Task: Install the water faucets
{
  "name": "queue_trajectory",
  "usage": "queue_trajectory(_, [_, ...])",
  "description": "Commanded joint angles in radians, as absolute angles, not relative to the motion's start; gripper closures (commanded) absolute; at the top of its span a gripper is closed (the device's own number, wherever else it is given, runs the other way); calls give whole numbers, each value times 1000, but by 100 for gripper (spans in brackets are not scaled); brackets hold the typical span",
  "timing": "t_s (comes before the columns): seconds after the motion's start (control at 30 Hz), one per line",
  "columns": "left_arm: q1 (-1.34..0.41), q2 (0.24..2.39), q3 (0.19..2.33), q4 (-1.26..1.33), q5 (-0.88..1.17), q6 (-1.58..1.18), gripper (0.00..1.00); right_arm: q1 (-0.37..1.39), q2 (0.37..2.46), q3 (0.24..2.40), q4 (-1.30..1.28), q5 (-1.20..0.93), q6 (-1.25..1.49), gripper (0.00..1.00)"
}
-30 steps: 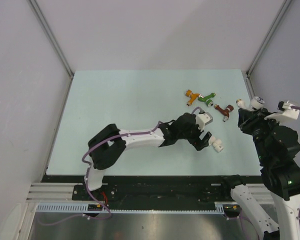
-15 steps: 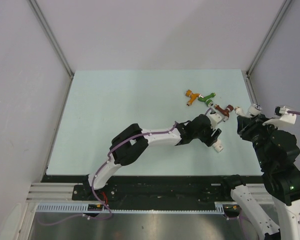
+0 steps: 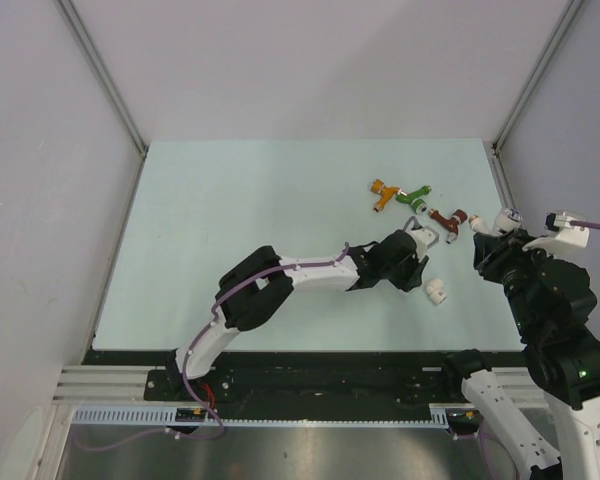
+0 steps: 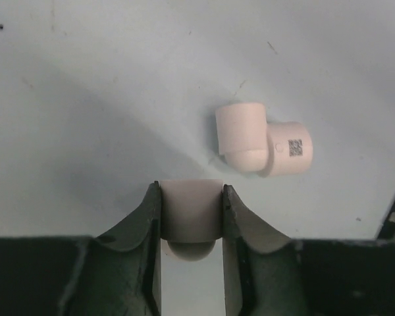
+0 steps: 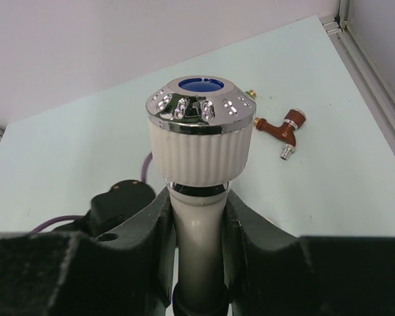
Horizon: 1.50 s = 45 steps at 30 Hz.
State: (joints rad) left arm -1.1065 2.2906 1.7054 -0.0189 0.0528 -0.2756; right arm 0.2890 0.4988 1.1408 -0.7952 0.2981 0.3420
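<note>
Left gripper [image 4: 191,192] clamped on a white connector [image 4: 191,214]; right gripper [image 5: 199,201] clamped on the white faucet [image 5: 201,138]. Parts not yet mated.
Landmark: dark red faucet [image 3: 447,219]. Left jaws pinch the connector's barrel just left of and nearer than the landmark, low over the table [image 3: 240,200]. A second elbow connector [image 4: 263,139] lies loose on the near side. White faucet held by its stem, knob up, just right of the landmark; green faucet [image 3: 413,196] and orange faucet [image 3: 382,192] lie to its left, untouched. Risks: narrow grip on a smooth round barrel, so the connector may twist or pop out under insertion load. Misaligned axes would jam the joint. Both arms crowd the landmark and could knock it.
</note>
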Motion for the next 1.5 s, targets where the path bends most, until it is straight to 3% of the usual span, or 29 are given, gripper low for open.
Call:
queue_trajectory(0.0, [-1007, 2087, 1465, 53, 129, -502, 100, 293, 508, 1137, -739, 308, 333, 100])
queue_trajectory(0.13, [-861, 1846, 1116, 389, 199, -722, 100, 295, 520, 1120, -723, 287, 336, 100])
queue_trajectory(0.3, [-697, 1660, 808, 537, 169, -868, 96, 301, 545, 1092, -686, 250, 347, 100])
queue_trajectory(0.53, [-557, 1539, 594, 615, 123, -1008, 92, 318, 583, 1068, -638, 196, 353, 100])
queue_trajectory(0.87, [-492, 1548, 440, 683, 84, -1227, 87, 330, 609, 1051, -623, 164, 344, 100])
queue_trajectory(1.13, [-471, 1467, 331, 646, 35, -1282, 48, 328, 600, 1043, -624, 172, 336, 100])
queue_trajectory(1.47, [-448, 1209, 244, 404, -60, -1251, 14, 330, 603, 1035, -614, 164, 330, 100])
